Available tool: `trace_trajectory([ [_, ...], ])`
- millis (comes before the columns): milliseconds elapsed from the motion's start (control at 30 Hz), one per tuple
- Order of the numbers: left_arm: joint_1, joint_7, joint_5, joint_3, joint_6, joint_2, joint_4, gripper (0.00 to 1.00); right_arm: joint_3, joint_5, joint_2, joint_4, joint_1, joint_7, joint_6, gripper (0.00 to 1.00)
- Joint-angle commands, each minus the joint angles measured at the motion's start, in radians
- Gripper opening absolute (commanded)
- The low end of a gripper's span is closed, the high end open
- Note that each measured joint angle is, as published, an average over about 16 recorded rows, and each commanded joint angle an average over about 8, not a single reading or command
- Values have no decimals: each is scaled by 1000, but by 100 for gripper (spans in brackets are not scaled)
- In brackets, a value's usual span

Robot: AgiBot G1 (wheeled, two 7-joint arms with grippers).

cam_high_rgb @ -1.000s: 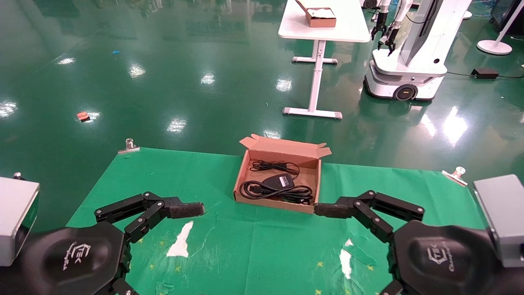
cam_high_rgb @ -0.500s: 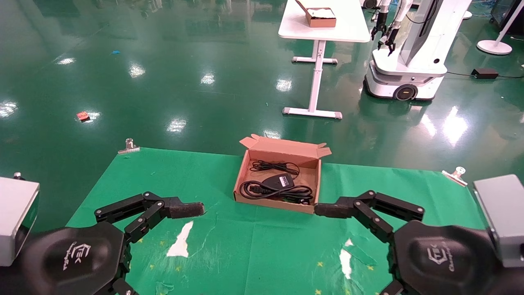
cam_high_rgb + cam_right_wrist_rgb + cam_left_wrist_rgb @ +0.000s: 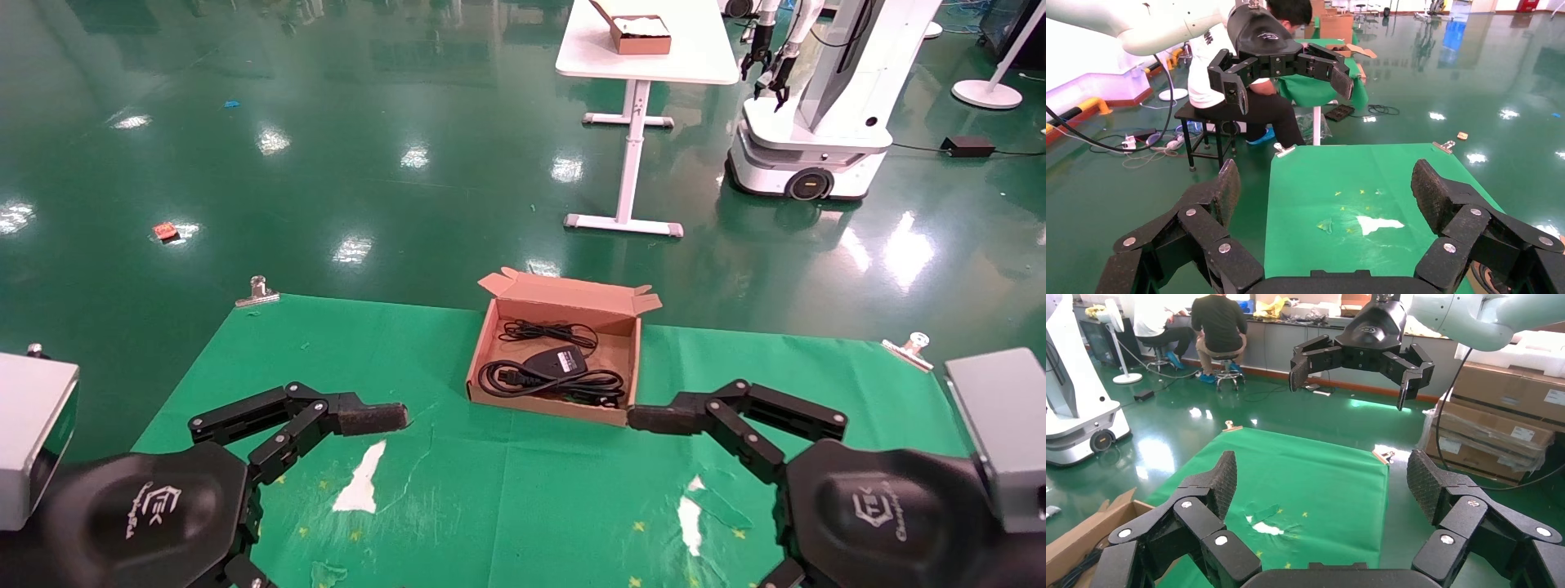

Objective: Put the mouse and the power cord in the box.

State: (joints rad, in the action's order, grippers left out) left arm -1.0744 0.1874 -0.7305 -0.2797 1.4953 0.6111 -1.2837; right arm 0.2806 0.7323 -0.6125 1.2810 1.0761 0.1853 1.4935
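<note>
The brown cardboard box (image 3: 539, 406) stands open at the far middle of the green cloth, its lid flap (image 3: 572, 294) folded back. Inside lie the black mouse (image 3: 556, 359) with its pale label, its thin cable bunched behind it (image 3: 547, 331), and the thick power cord (image 3: 576, 380) in an oval bundle along the front. My left gripper (image 3: 1322, 478) hovers open and empty to the near left of the box, one finger (image 3: 372, 418) pointing inward. My right gripper (image 3: 1327, 184) mirrors it at the near right, open and empty, its finger (image 3: 662, 418) close to the box's front right corner.
The green cloth (image 3: 490, 506) has white torn patches (image 3: 359, 486) and is held by clips (image 3: 258, 291) at its far corners. Beyond it are shiny green floor, a white table (image 3: 645, 61) with a smaller brown box (image 3: 637, 34), and another robot (image 3: 817, 122).
</note>
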Motion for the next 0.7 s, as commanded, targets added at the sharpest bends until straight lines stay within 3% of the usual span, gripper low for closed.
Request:
trace_trajectory([
  [33,0,0,0,0,0,0,0,100,0,0,0,0,0,0,0,100],
  [700,0,0,0,0,0,0,0,100,0,0,0,0,0,0,0,100],
])
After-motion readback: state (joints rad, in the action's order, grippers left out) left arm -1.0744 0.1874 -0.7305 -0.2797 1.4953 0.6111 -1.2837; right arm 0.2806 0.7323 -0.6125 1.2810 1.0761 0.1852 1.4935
